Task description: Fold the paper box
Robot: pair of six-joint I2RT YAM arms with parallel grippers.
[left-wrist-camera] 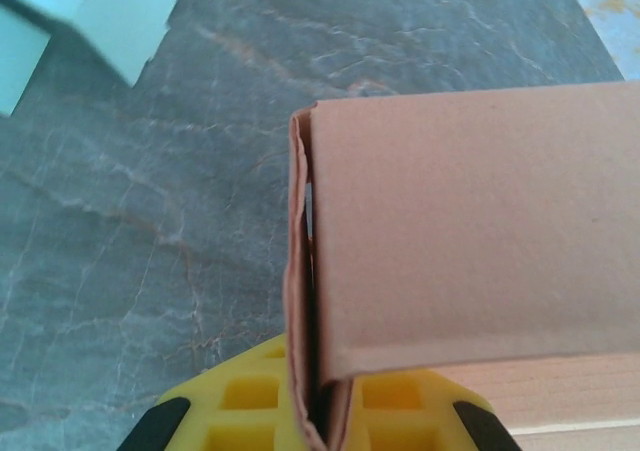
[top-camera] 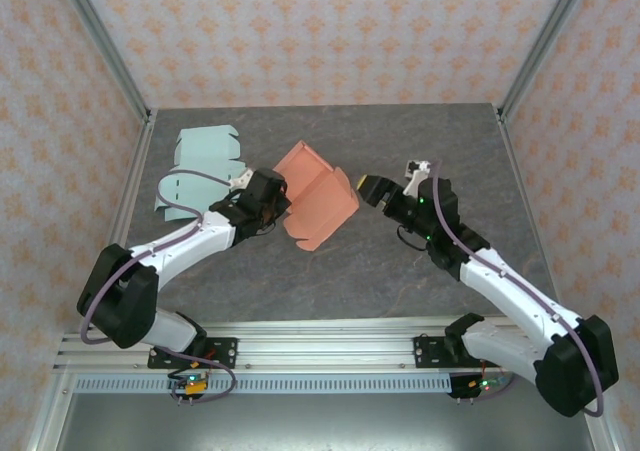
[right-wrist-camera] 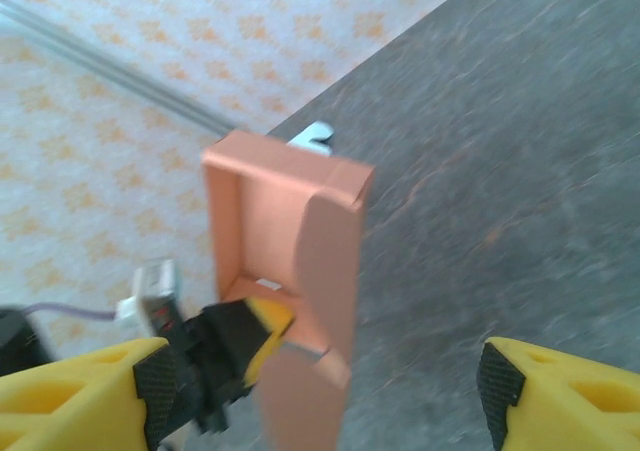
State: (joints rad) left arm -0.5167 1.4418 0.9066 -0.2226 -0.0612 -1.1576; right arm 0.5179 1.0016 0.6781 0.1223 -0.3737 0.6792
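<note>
Paper box, half-folded.
Left gripper clamps one wall, likely as anchor; right gripper wide, empty, box just ahead.

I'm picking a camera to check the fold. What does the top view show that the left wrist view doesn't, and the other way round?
Top, not left wrist: both arms, the open right gripper just right of the box, and the box's whole tray shape.
Left wrist, not top: a close look at the left gripper shut on the box's doubled wall, with yellow pads on either side.
Both: the box, the green sheet and the table.
</note>
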